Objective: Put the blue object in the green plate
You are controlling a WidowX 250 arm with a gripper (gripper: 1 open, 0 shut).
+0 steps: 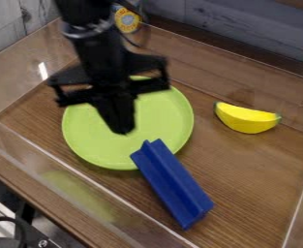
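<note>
The blue object (170,183), a long deep-blue ridged block, lies on the wooden table with its upper end resting on the near-right rim of the green plate (161,103). My black gripper (120,127) points straight down over the middle of the plate, blurred by motion. Its fingers are pressed together and hold nothing. Its tip hangs a little up and left of the block's upper end, apart from it.
A yellow banana-shaped object (247,118) lies on the table right of the plate. A yellow-labelled can (127,18) stands at the back. Clear plastic walls (38,174) rise along the table's near and left edges.
</note>
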